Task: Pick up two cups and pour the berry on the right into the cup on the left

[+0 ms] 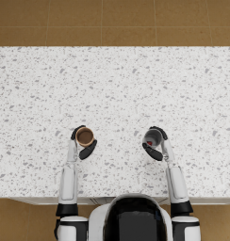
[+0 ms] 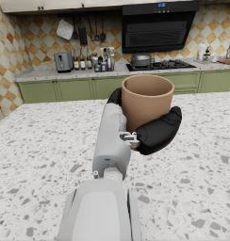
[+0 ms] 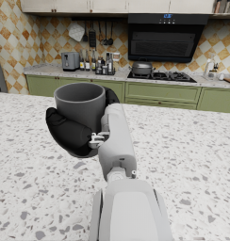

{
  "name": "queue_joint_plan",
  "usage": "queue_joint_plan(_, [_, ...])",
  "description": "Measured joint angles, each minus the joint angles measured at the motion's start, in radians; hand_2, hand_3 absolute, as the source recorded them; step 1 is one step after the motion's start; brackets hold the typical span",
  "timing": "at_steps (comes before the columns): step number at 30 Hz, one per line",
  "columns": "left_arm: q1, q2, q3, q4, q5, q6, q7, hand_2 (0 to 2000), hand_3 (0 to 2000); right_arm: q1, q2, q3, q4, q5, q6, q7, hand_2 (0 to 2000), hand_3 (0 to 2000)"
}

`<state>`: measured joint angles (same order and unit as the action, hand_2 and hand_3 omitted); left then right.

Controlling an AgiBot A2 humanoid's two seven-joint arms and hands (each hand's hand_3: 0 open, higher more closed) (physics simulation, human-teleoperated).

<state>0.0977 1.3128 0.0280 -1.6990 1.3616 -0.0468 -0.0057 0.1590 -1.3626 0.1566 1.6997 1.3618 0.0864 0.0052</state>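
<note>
Left hand (image 1: 83,145) grips brown cup (image 1: 85,136); right hand (image 1: 155,145) grips grey cup (image 1: 152,138).

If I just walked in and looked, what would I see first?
You'd spot the robot holding a cup in each hand over the speckled white counter. Its left hand holds a brown cup that looks empty, and its right hand holds a grey cup with something red inside. Both cups are upright, well apart from each other, near the counter's front edge.
</note>
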Motion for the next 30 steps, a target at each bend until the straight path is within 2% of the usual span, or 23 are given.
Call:
queue_joint_plan(2, [0.008, 0.007, 0.040, -0.014, 0.031, 0.002, 0.000, 2000, 1280, 0.054, -0.025, 0.009, -0.029, 0.000, -0.002, 0.000, 2000, 1280])
queue_joint_plan(7, [0.029, 0.025, 0.126, -0.024, 0.189, 0.007, 0.001, 2000, 1280, 0.165, -0.074, 0.034, -0.077, 0.157, -0.006, -0.001, 2000, 1280])
queue_joint_plan(11, [0.026, 0.031, 0.188, -0.052, 0.316, 0.009, 0.002, 2000, 1280, 0.213, -0.100, 0.060, -0.069, 0.284, -0.004, -0.001, 2000, 1280])
queue_joint_plan(17, [0.035, 0.048, 0.241, -0.058, 0.414, 0.010, 0.002, 2000, 1280, 0.247, -0.124, 0.097, -0.007, 0.475, 0.001, 0.001, 2000, 1280])
queue_joint_plan(30, [0.059, 0.082, 0.246, -0.024, 0.429, 0.010, 0.002, 2000, 1280, 0.269, -0.158, 0.189, 0.093, 0.891, 0.013, 0.003, 2000, 1280])
